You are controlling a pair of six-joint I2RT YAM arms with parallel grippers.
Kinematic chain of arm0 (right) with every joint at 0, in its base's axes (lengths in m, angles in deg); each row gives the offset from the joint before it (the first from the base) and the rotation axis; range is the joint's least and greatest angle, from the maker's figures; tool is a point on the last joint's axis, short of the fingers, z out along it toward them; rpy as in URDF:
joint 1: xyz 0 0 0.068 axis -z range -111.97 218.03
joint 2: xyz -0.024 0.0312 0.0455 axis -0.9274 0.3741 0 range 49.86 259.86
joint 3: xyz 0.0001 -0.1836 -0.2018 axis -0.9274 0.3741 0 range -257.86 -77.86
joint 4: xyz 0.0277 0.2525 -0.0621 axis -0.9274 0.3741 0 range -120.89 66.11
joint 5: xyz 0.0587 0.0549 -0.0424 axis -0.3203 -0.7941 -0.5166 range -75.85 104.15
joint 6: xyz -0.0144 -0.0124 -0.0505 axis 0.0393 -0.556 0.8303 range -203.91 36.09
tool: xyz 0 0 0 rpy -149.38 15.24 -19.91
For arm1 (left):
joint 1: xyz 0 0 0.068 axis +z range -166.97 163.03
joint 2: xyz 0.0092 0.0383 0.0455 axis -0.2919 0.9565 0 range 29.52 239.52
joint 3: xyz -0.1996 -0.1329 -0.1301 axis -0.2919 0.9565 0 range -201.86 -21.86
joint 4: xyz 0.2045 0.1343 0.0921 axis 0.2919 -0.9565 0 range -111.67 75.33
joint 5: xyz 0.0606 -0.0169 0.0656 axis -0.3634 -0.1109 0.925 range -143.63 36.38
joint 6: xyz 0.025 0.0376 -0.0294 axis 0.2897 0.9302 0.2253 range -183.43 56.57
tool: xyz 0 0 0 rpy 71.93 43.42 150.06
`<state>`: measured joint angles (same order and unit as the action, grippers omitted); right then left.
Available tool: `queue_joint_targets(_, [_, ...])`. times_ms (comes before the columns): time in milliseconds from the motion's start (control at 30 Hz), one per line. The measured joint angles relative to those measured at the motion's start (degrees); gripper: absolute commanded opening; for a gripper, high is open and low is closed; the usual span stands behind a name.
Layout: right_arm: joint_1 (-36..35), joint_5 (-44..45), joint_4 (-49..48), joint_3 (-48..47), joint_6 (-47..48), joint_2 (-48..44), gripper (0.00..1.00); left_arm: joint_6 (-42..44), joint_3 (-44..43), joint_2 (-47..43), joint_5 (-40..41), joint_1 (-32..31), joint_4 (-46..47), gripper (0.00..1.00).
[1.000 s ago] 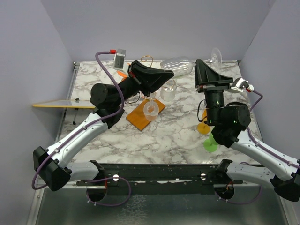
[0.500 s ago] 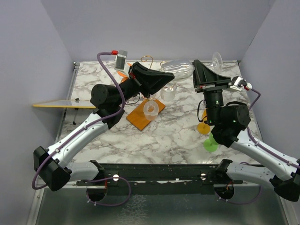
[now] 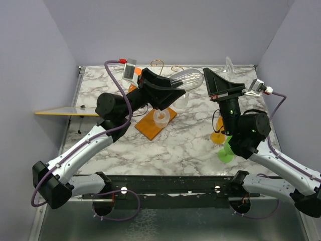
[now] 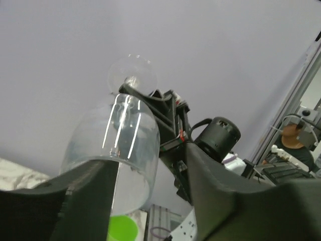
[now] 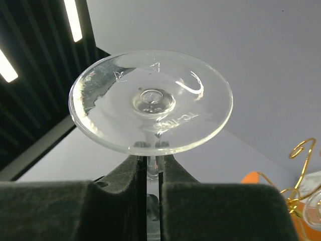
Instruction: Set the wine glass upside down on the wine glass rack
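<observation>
Showing what looks like a mid-air handover: the right gripper (image 5: 153,168) pinches the stem of the wine glass (image 3: 186,78) just under its foot, while the left gripper (image 4: 148,168) stands parted around the empty bowl, probably freeing it for turning over. The wine glass rack (image 3: 150,125) sits at 9 o'clock of the bowl; a green cup (image 3: 224,153), contents unclear, at 5 o'clock

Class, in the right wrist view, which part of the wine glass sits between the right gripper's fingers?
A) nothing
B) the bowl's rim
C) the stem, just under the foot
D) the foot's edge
C: the stem of the wine glass is pinched by the right gripper, with the round foot just above it.
</observation>
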<state>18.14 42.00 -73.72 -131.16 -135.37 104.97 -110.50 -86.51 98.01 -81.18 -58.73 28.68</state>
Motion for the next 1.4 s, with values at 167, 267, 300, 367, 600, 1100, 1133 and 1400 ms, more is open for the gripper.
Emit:
queue_joint_targets(167, [0.09, -2.56, 6.8, -0.24, 8.52, -5.25, 0.01, 4.02, 1.49, -5.05, 0.68, -0.11, -8.33, 0.85])
queue_joint_targets(267, [0.04, -4.44, 12.22, -0.92, 13.25, -9.6, 0.01, 6.69, 1.99, -8.7, 1.57, -0.11, -12.13, 0.91])
queue_joint_targets(300, [0.0, -5.2, 14.38, -1.18, 15.12, -11.02, 0.01, 7.48, 1.99, -9.73, 1.81, -0.11, -13.16, 0.93])
queue_joint_targets(367, [0.02, -7.34, 19.1, -2.25, 19.08, -13.16, 0.01, 8.9, 1.79, -11.39, 2.1, -0.11, -15.21, 0.97])
queue_joint_targets(600, [0.0, -20.37, 37.73, -9.53, 35.95, -18.05, 0.01, 17.46, -8.28, -11.08, 1.97, -0.11, -31.52, 0.99])
queue_joint_targets(1100, [0.0, -37.48, 58.25, -11.89, 63.69, -18.58, 0.01, 3.96, -13.11, -4.5, -12.24, -0.11, -33.59, 0.99])
queue_joint_targets(1133, [0.0, -37.97, 58.62, -11.78, 64.63, -18.58, 0.01, 2.67, -13.11, -4.31, -12.39, -0.11, -33.42, 0.99])
queue_joint_targets(1400, [0.0, -38.97, 60.54, -11.02, 67.8, -17.14, 0.01, -5.2, -12.41, -1.33, -13.86, -0.11, -30.6, 0.99])
